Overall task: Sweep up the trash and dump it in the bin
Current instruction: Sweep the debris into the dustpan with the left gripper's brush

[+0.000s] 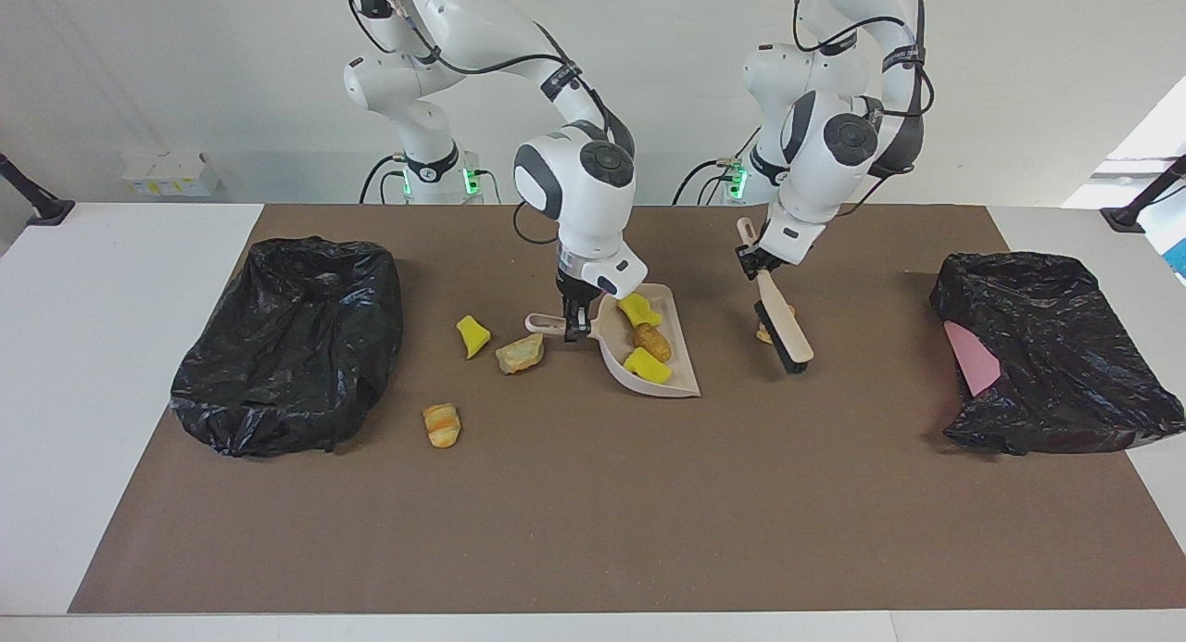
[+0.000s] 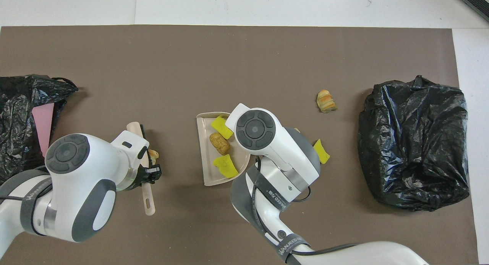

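My right gripper [image 1: 576,325] is shut on the handle of the beige dustpan [image 1: 684,371], which holds two yellow sponge chunks [image 1: 648,365] [image 2: 221,126] and a brown bread lump [image 1: 653,342]. My left gripper [image 1: 752,260] is shut on the handle of the beige brush [image 1: 786,336], whose black bristles hang over a croissant [image 2: 153,155] that is mostly hidden. Loose trash lies beside the dustpan toward the right arm's end: a yellow chunk [image 1: 473,334], a bread lump [image 1: 520,353] and a croissant [image 1: 442,424]. The right gripper is hidden under its arm in the overhead view.
A black-bagged bin [image 1: 287,346] stands at the right arm's end of the brown mat. Another black-bagged bin [image 1: 1056,355] stands at the left arm's end, with a flat pink sheet [image 1: 971,357] in its mouth.
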Motion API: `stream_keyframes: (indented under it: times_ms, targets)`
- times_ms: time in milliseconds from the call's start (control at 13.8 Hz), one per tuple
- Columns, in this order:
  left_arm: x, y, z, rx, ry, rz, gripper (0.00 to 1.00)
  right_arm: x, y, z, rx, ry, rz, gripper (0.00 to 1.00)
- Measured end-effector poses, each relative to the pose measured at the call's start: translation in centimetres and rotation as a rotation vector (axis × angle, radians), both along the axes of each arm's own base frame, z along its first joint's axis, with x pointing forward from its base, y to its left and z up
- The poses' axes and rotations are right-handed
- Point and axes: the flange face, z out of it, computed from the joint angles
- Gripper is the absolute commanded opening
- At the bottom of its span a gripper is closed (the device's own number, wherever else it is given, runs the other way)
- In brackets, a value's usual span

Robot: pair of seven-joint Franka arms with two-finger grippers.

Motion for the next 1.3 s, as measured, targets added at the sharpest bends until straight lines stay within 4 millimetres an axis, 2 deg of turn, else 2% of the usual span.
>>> stream_keyframes:
  times_ms: [362,579,724,941,1302]
  targets:
    - [-4.1,3.4,-1.5,0.057,0.031,0.109,0.00,-0.1,-0.1,-0.2,-0.007,0.011,0.046,0.00]
    - [-5.3,3.4,-2.4,0.065,0.041,0.096,0.00,-0.2,-0.1,-0.4,-0.008,0.014,0.047,0.00]
    - [-5.5,2.4,-2.9,0.060,0.027,0.049,0.00,-0.2,0.1,-0.4,-0.008,0.014,0.050,0.00]
    - [-5.2,-0.1,-4.0,0.018,-0.017,-0.067,0.00,-0.3,0.1,-0.5,-0.008,0.015,0.051,0.00]
    - [-3.8,-5.1,-3.9,-0.135,-0.044,-0.196,0.00,-0.3,0.1,-0.5,-0.009,0.015,0.051,0.00]
